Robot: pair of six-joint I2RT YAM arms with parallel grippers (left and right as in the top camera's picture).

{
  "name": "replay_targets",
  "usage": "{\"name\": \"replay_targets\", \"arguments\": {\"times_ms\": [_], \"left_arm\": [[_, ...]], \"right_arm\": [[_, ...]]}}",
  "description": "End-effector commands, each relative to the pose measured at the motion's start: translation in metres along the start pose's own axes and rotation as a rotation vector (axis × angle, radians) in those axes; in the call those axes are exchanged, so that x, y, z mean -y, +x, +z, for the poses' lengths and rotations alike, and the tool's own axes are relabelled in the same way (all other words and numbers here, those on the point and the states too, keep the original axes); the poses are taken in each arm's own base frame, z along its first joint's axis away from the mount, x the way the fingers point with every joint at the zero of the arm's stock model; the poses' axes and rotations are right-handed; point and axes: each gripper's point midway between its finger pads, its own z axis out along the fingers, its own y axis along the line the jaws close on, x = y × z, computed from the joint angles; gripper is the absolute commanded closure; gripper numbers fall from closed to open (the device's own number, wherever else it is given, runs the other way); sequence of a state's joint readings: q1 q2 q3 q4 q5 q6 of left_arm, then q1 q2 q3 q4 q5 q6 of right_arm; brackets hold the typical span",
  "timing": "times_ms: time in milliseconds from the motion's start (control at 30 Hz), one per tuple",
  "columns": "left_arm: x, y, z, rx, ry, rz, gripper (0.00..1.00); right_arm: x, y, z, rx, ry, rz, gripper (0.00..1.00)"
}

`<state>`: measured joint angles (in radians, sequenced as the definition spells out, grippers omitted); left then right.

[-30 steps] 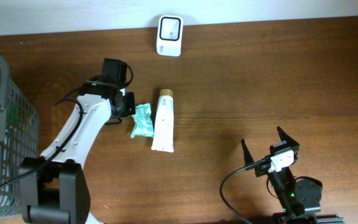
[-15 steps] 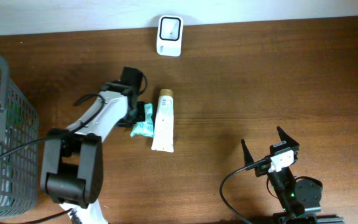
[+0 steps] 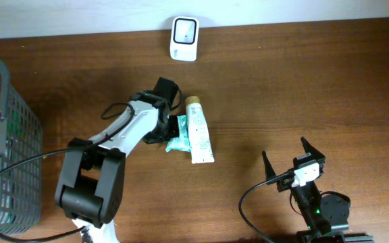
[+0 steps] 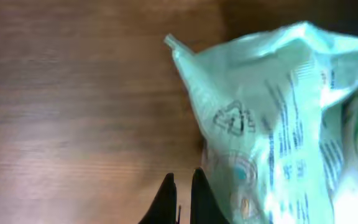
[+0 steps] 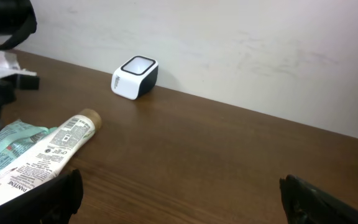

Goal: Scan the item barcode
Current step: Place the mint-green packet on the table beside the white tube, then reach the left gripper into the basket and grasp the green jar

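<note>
Pinching anything with your left hand point(image 4: 180, 186)?
— No. Fingers pressed together, tips just beside the teal packet point(image 4: 278, 124). Looks set for shoving it, not lifting.
— Packet where?
— Flat on the counter point(image 3: 316, 81), touching the tube point(image 3: 199, 129), well apart from the scanner point(image 3: 184, 30). Your right hand point(image 3: 287, 156) is spread wide, parked, empty.

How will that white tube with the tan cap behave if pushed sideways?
Likely slides, not rolls: the white tube lies flat with a wide crimped end. Its tan cap end might pivot. It looks soft-walled, so squeezing would probably dent it.
</note>
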<state>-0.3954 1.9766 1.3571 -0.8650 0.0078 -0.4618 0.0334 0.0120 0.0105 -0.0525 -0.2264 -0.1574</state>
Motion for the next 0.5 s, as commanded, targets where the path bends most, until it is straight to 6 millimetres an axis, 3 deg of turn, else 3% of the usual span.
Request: {"name": "replay_targets", "arguments": {"times_ms": [0, 67, 100, 200, 267, 300, 367, 467], "left_arm": [[-0.008, -0.05, -0.086, 0.187, 0.02, -0.003, 0.95], [-0.022, -0.067, -0.142, 0.277, 0.031, 0.007, 0.67], [-0.04, -0.077, -0.191, 0.359, 0.042, -0.013, 0.49], [-0.077, -0.085, -0.256, 0.475, 0.047, -0.095, 0.37], [-0.122, -0.085, -0.308, 0.589, 0.018, -0.153, 0.36], [-0.161, -0.081, -0.335, 0.66, -0.032, -0.239, 0.33], [-0.21, -0.071, -0.355, 0.717, -0.1, -0.358, 0.32], [-0.287, -0.051, -0.362, 0.729, -0.184, -0.55, 0.33]], "right_arm": [[-0.002, 0.001, 0.0, 0.002, -0.007, 0.004, 0.01], [-0.002, 0.001, 0.0, 0.002, -0.008, 0.004, 0.02], [-0.002, 0.001, 0.0, 0.002, -0.007, 0.004, 0.02], [-0.002, 0.001, 0.0, 0.002, -0.007, 0.004, 0.02], [-0.002, 0.001, 0.0, 0.002, -0.008, 0.004, 0.02], [-0.002, 0.001, 0.0, 0.002, -0.008, 0.004, 0.02], [-0.002, 0.001, 0.0, 0.002, -0.008, 0.004, 0.02], [-0.002, 0.001, 0.0, 0.002, -0.008, 0.004, 0.02]]}}
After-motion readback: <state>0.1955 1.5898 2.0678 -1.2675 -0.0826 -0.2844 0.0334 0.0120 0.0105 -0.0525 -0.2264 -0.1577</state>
